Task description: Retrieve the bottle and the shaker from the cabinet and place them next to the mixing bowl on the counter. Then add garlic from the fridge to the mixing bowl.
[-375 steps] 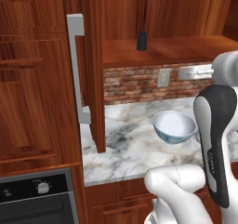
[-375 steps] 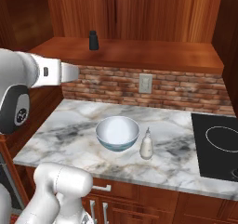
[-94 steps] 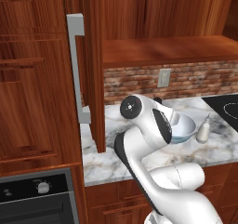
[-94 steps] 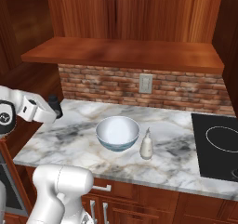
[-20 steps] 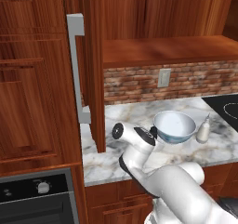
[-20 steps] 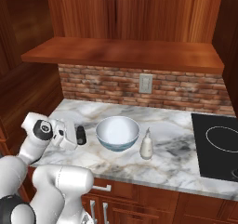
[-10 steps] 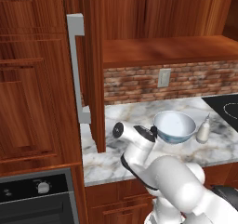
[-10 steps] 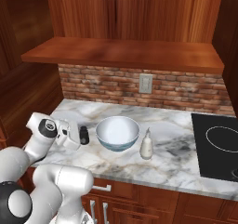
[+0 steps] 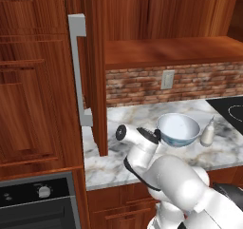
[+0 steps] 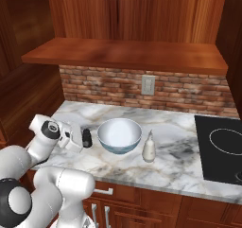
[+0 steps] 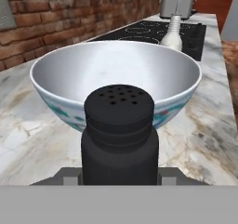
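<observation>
Shaker in end effector

In the hand view the shaker hides the gripper's fingertips and the gripper's body hides the shaker's base; the bowl hides the bottle's lower body.

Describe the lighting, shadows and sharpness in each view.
Left base view: even light, the open cabinet door dark on its inner face, no blur. Right base view: soft shade under the shelf over the brick wall, bowl and bottle crisp. Hand view: the shaker looms large and sharp in the claw, the bowl's inside gleams softly.
</observation>
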Robot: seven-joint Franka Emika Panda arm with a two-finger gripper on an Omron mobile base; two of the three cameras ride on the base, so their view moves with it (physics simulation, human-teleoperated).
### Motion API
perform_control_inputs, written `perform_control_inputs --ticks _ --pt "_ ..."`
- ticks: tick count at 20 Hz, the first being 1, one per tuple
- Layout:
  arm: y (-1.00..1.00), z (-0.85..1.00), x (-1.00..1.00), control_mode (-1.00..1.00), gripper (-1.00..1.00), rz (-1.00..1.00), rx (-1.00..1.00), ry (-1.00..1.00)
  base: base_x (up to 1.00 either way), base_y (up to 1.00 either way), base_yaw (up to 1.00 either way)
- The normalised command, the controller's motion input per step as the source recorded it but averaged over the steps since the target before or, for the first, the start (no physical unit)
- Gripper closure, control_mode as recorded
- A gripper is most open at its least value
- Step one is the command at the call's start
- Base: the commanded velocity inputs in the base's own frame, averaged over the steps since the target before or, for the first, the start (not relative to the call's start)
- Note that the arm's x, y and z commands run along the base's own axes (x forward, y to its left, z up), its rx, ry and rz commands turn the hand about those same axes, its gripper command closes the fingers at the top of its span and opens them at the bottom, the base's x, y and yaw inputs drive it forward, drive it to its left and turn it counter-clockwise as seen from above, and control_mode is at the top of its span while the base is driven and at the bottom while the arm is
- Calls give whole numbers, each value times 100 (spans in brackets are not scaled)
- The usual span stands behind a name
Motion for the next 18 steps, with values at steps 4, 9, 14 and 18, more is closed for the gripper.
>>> perform_control_inputs --ticks 4,9,14,18 --pt "0 -35 0 -100 100 0 0 0 0 0 0" --pt "0 -35 2 -100 100 0 0 0 0 0 0" --pt "0 -44 1 -100 100 0 0 0 0 0 0" --pt "0 -17 11 -100 100 0 0 0 0 0 0"
